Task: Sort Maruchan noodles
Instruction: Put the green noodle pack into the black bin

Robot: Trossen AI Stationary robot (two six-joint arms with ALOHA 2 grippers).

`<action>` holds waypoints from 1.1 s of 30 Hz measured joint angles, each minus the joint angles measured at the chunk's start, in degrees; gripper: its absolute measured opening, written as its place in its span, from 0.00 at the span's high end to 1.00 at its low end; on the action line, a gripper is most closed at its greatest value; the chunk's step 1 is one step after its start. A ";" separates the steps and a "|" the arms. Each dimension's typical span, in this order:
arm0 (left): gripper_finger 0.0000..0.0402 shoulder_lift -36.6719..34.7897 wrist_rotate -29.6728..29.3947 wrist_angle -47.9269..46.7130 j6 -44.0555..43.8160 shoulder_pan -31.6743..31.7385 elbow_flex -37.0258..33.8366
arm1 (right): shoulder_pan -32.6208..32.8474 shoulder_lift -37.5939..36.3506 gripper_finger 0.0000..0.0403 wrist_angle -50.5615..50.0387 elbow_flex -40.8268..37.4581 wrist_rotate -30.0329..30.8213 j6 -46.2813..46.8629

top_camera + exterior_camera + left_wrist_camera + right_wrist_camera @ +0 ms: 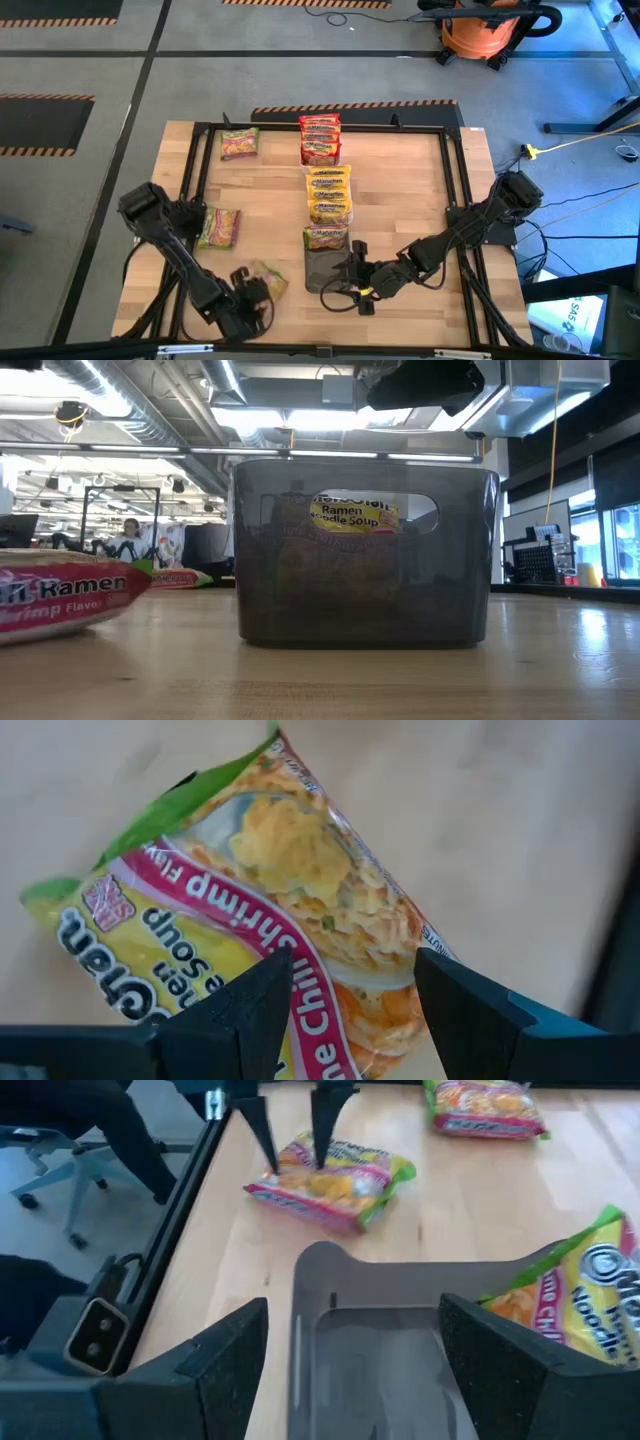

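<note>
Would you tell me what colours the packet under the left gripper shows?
Green top, pink band, yellow label: the packet shows best in the left wrist view, below the left gripper.

A pale wooden counter (270, 200) stands on a grey concrete floor (100, 80) striped with orange-and-black hazard tape (355, 104). At one o'clock sits an orange shop vacuum (485, 35). Silver ceiling ducts (130, 405) run overhead.

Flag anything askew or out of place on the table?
One green-and-pink packet lies skewed near the front edge under the left gripper, apart from the neat centre column of packets. Another packet leans out of the dark tray.
</note>
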 joint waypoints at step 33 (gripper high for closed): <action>0.49 10.52 -0.28 45.50 22.85 6.71 -0.13 | 3.09 0.99 0.33 -1.06 0.02 -6.86 -1.08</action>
